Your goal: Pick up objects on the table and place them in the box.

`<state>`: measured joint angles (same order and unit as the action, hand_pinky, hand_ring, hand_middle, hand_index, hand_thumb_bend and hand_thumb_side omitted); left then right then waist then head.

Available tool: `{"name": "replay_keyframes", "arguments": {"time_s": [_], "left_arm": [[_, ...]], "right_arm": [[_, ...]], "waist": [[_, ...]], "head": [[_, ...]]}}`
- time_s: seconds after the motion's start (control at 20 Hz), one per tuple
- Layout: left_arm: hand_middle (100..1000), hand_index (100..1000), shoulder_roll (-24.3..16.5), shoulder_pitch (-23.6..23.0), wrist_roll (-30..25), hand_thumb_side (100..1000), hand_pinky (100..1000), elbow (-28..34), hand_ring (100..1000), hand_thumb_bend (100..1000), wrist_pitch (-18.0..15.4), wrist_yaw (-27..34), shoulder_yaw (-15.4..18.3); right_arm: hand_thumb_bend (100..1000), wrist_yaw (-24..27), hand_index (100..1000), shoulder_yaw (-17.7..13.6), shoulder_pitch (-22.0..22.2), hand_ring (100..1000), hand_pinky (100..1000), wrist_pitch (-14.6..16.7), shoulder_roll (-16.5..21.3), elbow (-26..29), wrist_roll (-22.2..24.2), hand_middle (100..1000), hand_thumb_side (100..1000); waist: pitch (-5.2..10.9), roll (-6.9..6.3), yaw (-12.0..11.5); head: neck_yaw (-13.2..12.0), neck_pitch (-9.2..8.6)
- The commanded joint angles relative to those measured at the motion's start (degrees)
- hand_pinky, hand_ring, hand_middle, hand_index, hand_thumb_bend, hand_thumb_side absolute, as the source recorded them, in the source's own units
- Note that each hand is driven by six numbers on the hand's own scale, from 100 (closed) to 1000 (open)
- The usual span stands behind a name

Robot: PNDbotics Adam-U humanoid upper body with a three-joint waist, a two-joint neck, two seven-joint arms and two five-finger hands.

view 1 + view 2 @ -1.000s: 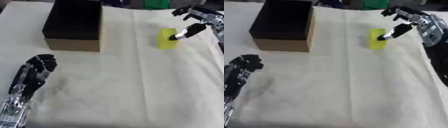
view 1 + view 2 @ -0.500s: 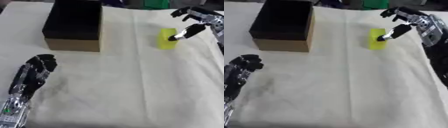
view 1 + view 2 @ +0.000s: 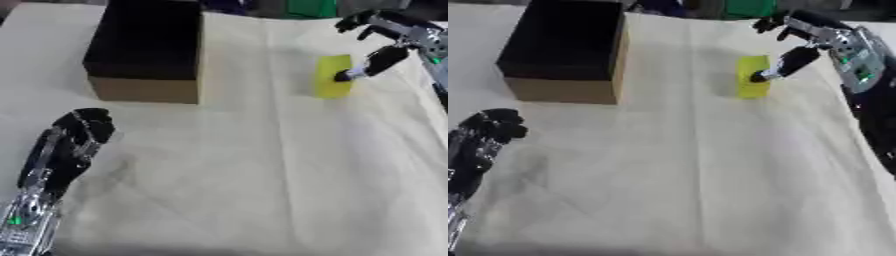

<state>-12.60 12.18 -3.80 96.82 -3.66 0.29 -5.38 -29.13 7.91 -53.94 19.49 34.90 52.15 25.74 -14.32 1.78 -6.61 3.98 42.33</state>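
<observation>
One yellow block (image 3: pixel 333 76) stands at 2 o'clock on our cloth-covered table (image 3: pixel 262 175), its right side touched by a fingertip of our spread-open right hand (image 3: pixel 389 37). Our box (image 3: pixel 147 50) sits at 11 o'clock; our left hand (image 3: pixel 66 147) rests at 8 o'clock, fingers curled, empty.

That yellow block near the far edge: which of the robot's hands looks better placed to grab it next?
The right hand. One fingertip is already at the yellow block, its other fingers spread above. The left hand rests near the lower left corner, across the table from it.
</observation>
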Motion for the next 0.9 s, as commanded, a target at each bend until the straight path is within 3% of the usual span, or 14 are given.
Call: {"name": "replay_keyframes", "arguments": {"time_s": [0.05, 0.9], "left_arm": [[594, 707, -0.66, 0.37, 0.06, 570, 683, 1.09, 619, 576, -0.11, -0.10, 0.35], [592, 706, -0.57, 0.55, 0.12, 567, 683, 1.17, 618, 578, -0.14, -0.02, 0.36]], "right_arm": [[710, 1.36, 909, 0.00, -0.80, 915, 781, -0.46, 2.55, 2.34, 0.65, 806, 290], [729, -1.32, 904, 0.65, 0.08, 920, 785, -1.52, 1.71, 0.52, 2.88, 808, 319]], "waist": [[1.15, -0.04, 0.17], [1.13, -0.19, 0.00]], "head": [[-0.24, 0.37], [-0.36, 0.15]]}}
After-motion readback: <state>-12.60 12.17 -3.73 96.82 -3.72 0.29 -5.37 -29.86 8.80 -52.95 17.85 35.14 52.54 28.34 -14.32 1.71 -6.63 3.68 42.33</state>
